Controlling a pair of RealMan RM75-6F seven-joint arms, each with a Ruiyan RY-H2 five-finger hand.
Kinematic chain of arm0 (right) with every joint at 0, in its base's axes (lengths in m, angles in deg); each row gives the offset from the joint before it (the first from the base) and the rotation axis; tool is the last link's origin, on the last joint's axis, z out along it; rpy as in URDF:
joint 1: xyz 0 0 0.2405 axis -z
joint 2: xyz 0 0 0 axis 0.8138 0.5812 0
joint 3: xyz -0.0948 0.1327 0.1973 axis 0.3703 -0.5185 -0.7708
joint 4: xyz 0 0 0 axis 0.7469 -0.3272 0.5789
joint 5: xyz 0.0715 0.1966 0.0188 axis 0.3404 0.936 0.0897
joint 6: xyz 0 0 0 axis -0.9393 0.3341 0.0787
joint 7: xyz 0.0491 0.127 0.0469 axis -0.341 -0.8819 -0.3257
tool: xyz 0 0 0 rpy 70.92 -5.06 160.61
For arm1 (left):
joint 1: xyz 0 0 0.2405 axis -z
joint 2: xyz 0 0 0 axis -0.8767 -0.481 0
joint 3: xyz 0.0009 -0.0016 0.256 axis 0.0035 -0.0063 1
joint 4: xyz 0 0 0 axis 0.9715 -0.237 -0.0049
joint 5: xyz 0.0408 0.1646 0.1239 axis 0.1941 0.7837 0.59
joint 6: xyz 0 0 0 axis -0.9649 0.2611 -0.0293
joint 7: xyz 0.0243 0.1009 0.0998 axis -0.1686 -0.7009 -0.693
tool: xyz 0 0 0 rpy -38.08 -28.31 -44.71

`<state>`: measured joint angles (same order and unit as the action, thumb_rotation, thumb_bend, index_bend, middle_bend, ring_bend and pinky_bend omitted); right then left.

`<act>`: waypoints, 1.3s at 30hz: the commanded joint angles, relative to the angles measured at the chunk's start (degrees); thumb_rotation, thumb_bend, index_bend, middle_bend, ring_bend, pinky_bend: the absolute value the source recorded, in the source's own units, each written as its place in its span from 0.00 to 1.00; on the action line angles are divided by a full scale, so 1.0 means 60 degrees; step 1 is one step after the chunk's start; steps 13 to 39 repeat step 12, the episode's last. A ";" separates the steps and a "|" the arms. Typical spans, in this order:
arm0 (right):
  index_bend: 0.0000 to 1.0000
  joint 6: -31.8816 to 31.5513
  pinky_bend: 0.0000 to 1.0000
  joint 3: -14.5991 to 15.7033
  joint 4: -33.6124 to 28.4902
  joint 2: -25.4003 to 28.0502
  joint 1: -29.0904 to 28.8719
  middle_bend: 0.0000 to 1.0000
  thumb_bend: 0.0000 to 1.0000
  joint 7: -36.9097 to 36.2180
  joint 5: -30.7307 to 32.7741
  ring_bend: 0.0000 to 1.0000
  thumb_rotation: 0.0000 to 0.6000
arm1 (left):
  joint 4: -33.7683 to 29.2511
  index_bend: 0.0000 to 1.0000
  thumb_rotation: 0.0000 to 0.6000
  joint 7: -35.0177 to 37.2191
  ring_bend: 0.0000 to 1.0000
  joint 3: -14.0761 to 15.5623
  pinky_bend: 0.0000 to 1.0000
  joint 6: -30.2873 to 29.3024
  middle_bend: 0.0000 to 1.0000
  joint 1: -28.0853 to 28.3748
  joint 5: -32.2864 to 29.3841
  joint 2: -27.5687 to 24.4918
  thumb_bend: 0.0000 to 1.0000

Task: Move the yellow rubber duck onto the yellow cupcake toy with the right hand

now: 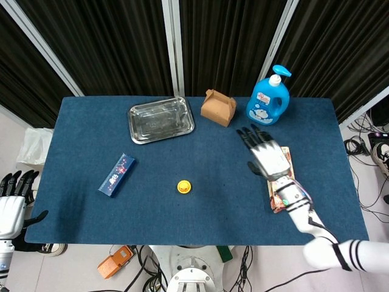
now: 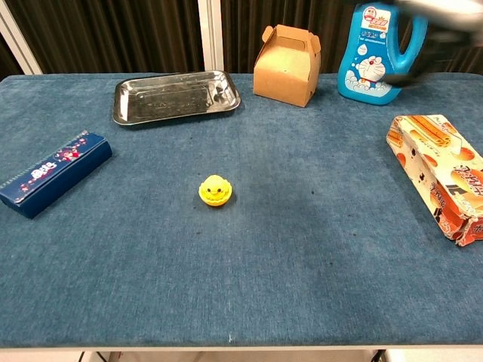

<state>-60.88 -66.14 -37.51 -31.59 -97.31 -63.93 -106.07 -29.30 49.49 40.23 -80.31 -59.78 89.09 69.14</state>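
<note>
Yellow duck point(image 2: 215, 183) sat atop the cupcake point(image 2: 216, 197) mid-desk point(image 1: 213, 201), placement apparently done, while the right robot hand point(image 1: 267, 157) hung open and empty, needing only to retire.

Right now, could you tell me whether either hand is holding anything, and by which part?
Nothing is held. The right hand is open above the snack box, and the left hand is open off the table. The rubber duck sits alone.

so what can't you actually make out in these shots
- Cupcake toy under the yellow rubber duck: too small in both views to separate the two.
- Right hand: chest view shows only a blur at the top right edge.
- Left hand: at the head view's left edge, arm cut off.
- Snack box: partly hidden by the right hand in head view.
</note>
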 commanded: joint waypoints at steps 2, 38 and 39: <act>0.00 -0.2195 0.20 0.1142 0.0036 0.1032 0.2323 0.07 0.33 -0.1683 -0.1507 0.03 1.00 | -0.0050 0.09 1.00 -0.0050 0.02 -0.0027 0.00 0.0044 0.09 0.0063 0.0003 0.0004 0.00; 0.00 -0.3588 0.16 0.1695 0.1293 0.0718 0.4635 0.06 0.33 -0.3899 -0.2566 0.01 1.00 | -0.0204 0.09 1.00 -0.0215 0.02 -0.0062 0.00 0.0129 0.08 0.0172 -0.0040 0.0020 0.00; 0.00 -0.3588 0.16 0.1695 0.1293 0.0718 0.4635 0.06 0.33 -0.3899 -0.2566 0.01 1.00 | -0.0204 0.09 1.00 -0.0215 0.02 -0.0062 0.00 0.0129 0.08 0.0172 -0.0040 0.0020 0.00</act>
